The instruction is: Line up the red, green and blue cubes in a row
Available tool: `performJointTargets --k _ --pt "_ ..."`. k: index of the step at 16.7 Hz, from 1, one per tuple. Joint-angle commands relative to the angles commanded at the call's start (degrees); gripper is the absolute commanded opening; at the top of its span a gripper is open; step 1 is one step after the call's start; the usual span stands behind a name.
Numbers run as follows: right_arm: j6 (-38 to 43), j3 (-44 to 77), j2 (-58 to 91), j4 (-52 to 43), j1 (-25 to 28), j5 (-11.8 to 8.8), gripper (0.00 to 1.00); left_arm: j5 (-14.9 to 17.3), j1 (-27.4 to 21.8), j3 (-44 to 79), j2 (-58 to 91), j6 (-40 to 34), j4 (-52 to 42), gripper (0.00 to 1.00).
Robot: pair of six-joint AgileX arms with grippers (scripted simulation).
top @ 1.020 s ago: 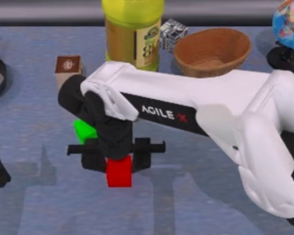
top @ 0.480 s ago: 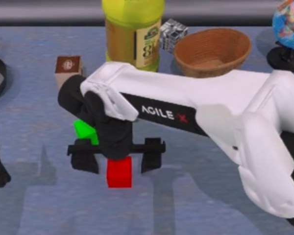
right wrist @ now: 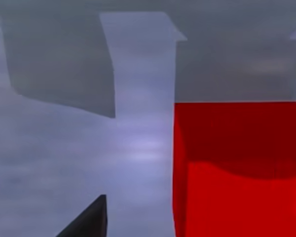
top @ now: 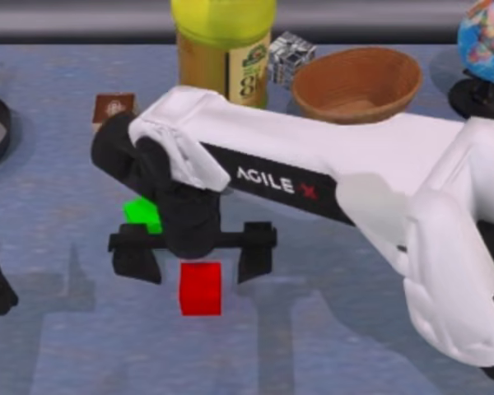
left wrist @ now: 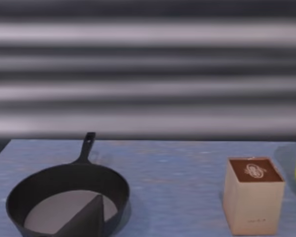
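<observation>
Blue-grey mottled table (top: 58, 346) bearing: small red cube (top: 200, 289), small green cube (top: 142, 214), beige brown-topped block (top: 112, 109), yellow bottle (top: 222, 49), woven brown bowl (top: 356, 82), black frying pan (left wrist: 69, 202), silvery checkered cube (top: 290, 53), globe (top: 486, 49).

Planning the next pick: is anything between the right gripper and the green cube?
Nothing visible blocks it. The right gripper hangs open over the table, the red cube lying free just below it in the top view. The green cube sits beside the gripper's wrist, partly hidden under it. The blue cube is not in view.
</observation>
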Motion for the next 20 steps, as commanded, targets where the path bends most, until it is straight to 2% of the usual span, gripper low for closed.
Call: performJointTargets --k 5,11,15,20 --pt "-0.05 8.19 -1.27 -9.69 0.46 -0.03 1.0 0.0 0.0 0.0 0.0 0.0 0.0 1.0" --pt "-0.38 8.0 -1.81 -9.62 -0.08 0.16 1.0 -0.03 -0.05 0.4 0.41 0.15 -0.23 1.0" --pt "-4.35 1.12 -9.86 -5.24 -3.27 2.41 1.0 -0.24 -1.06 6.37 6.61 2.52 -3.85 1.0" --pt "-13.67 -17.95 -33.08 5.85 -11.74 6.27 1.0 -0.31 -4.23 21.93 25.1 8.99 -13.89 1.0"
